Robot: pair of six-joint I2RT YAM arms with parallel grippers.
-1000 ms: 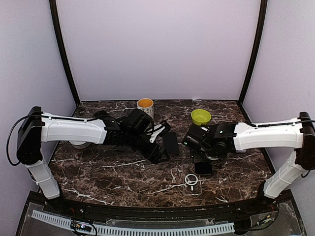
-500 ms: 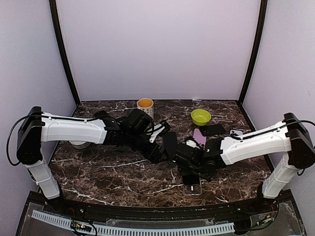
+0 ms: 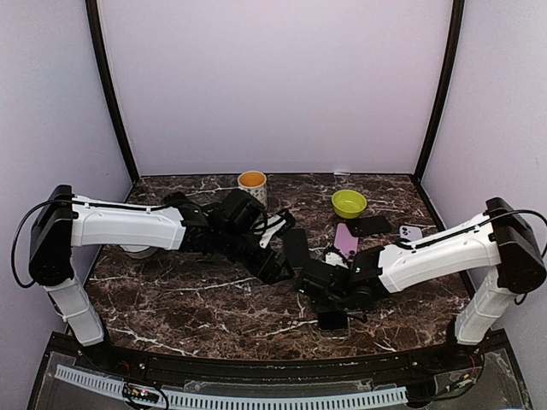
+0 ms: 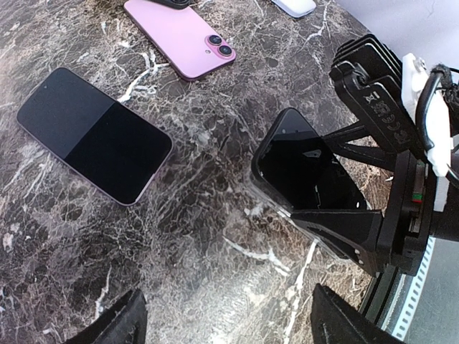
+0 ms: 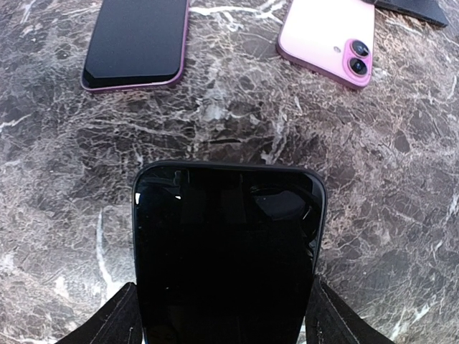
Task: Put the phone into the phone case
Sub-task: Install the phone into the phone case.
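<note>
My right gripper [image 5: 222, 315] is shut across the width of a black phone [image 5: 226, 251], one finger on each long side. In the left wrist view this phone [image 4: 305, 175] is tilted, its free end low on the marble. The phone case is almost wholly hidden beneath it. Only a thin clear edge [image 4: 267, 202] shows beside the phone's lower corner. From above, the right gripper [image 3: 333, 309] hangs near the table's front middle. My left gripper [image 4: 229, 322] is open over bare marble, just left of the held phone, with nothing between its fingers.
A dark phone with a purple rim [image 3: 297, 248] and a pink phone [image 3: 345, 242] lie flat behind the grippers. A black flat item [image 3: 372, 225] and a lilac one [image 3: 410, 231] lie further right. A green bowl [image 3: 349, 203] and an orange cup [image 3: 252, 182] stand at the back.
The right arm has swung left and toward the front edge with the black phone, lowering it over the clear case, which is now covered. The left arm has stayed put.
</note>
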